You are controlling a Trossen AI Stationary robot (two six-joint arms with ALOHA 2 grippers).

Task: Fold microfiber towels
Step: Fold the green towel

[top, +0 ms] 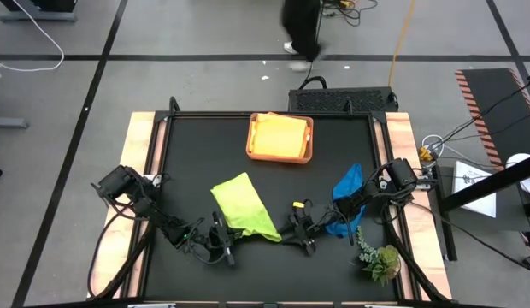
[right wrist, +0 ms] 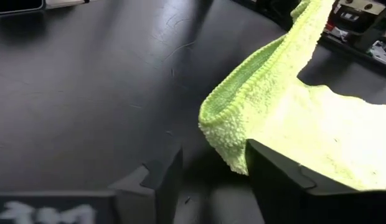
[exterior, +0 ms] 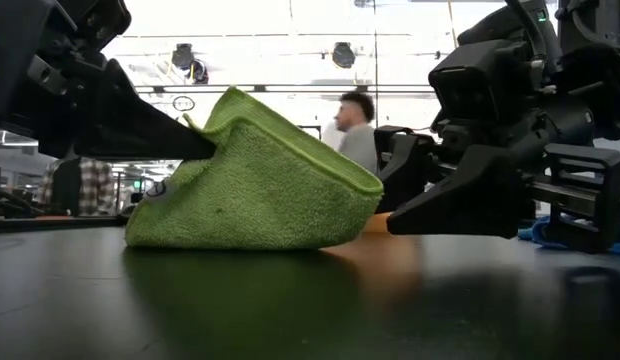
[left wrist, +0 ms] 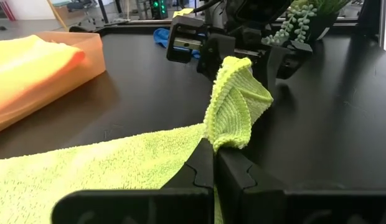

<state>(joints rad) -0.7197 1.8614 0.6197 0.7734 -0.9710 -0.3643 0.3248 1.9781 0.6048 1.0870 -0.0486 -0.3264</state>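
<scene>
I hold the lime green towel (top: 245, 208) mid-table, left gripper (left wrist: 215, 163) pinched shut on one corner, right gripper (right wrist: 208, 171) standing apart around another; it may close beside the edge and drop the fold.

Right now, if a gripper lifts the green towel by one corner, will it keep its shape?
Probably not. The green towel droops over the left gripper pinching it, so likely floppy. Its fuzzy pile suggests it is light and hardly slippery.
</scene>
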